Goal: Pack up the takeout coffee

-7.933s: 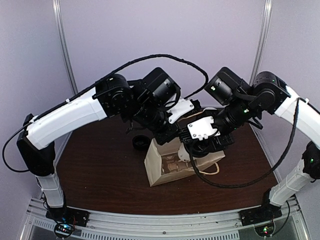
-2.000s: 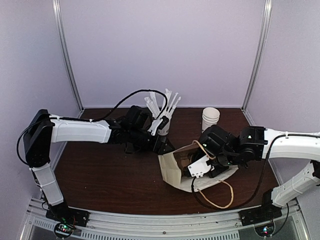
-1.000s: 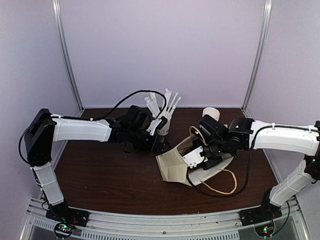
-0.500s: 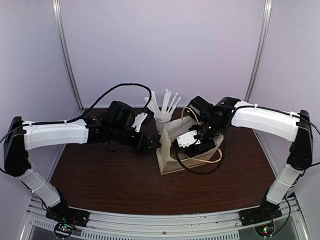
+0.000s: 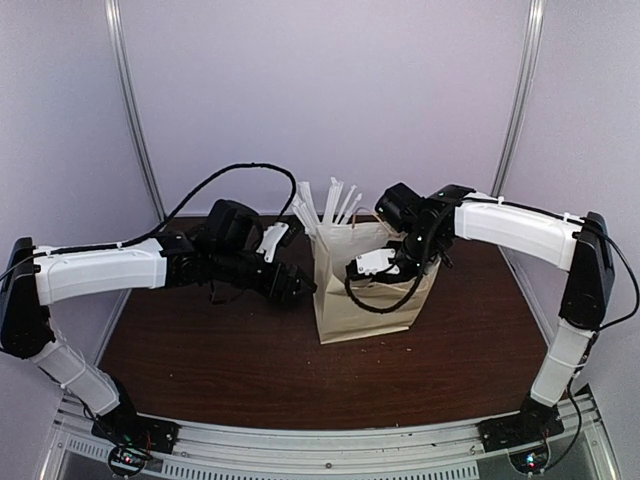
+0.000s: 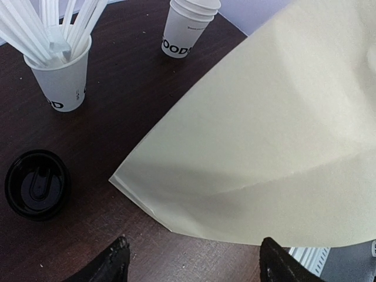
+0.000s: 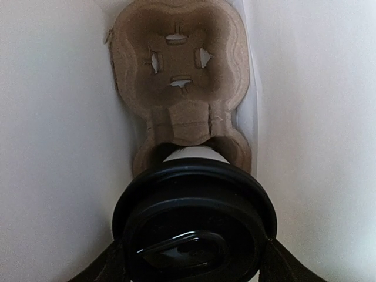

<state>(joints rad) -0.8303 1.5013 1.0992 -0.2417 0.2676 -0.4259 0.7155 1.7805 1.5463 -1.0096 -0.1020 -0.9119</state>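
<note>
2 arms meet over the dark brown wooden table [image 5: 200, 360] at a tall cream paper bag [image 5: 365, 300] that stands upright near its middle. The right gripper [image 7: 191, 258] is down inside the bag's open mouth. Its jaws are closed on the white paper takeout coffee cup with a round black plastic lid [image 7: 194, 205], 1 finger against each side of the lid. The cup sits in the near pocket of a brown moulded cardboard cup carrier [image 7: 176, 70] on the bag's floor. The left gripper [image 6: 194, 258] hovers wide and empty just beside the bag's lower left side. Behind the bag stand a white paper cup full of white straws [image 6: 61, 82] and a stack of lidless white cups [image 6: 187, 32]. 1 loose round black plastic lid [image 6: 36, 183] lies on the table near the straws.
</note>
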